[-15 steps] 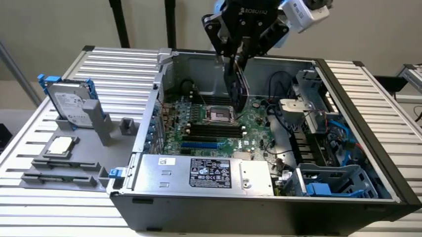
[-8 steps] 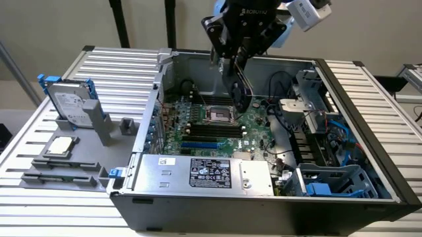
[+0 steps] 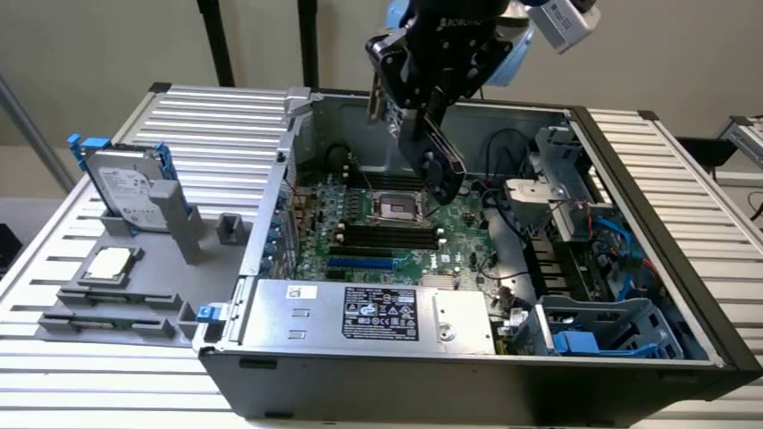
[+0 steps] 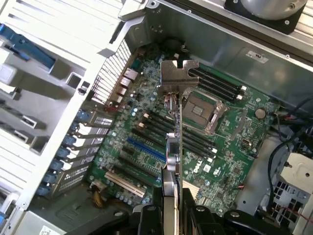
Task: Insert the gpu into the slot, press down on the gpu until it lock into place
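exterior view: gpu (image 3: 439, 165) seemingly over case (image 3: 477, 389)

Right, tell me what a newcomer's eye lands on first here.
First the gripper above the open computer case, holding the gpu tilted in the air over the motherboard. Next the bright blue slot on the green board below, empty and apart from the card. On the exterior view's left, a grey hard drive with blue rails stands upright outside the case.
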`<state>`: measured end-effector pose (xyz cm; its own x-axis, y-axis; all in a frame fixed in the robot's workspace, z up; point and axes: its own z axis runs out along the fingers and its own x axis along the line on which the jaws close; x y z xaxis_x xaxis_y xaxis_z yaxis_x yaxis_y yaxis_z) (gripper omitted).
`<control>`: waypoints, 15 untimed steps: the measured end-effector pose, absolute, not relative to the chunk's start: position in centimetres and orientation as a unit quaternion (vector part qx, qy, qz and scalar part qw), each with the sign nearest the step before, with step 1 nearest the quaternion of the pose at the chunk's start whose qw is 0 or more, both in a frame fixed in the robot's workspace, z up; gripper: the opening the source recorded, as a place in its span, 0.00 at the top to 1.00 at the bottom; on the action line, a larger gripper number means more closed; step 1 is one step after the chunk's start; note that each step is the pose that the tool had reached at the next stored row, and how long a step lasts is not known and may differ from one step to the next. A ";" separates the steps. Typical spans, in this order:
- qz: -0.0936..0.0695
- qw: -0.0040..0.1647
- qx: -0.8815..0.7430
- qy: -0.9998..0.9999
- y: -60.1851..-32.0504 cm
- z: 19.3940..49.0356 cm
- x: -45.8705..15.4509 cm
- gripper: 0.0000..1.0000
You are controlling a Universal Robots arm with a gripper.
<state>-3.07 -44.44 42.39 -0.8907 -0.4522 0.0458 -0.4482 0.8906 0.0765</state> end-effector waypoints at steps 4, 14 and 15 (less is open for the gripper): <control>-0.031 0.032 0.266 -0.963 -44.4 42.4 -3.1 0.73; -0.028 0.035 0.353 -0.935 -44.4 42.3 -3.1 0.73; -0.028 0.035 0.361 -0.931 -44.4 42.3 -3.1 0.73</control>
<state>-3.07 -44.44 42.30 -0.7369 -0.6745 0.0450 -0.6706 0.7378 0.0772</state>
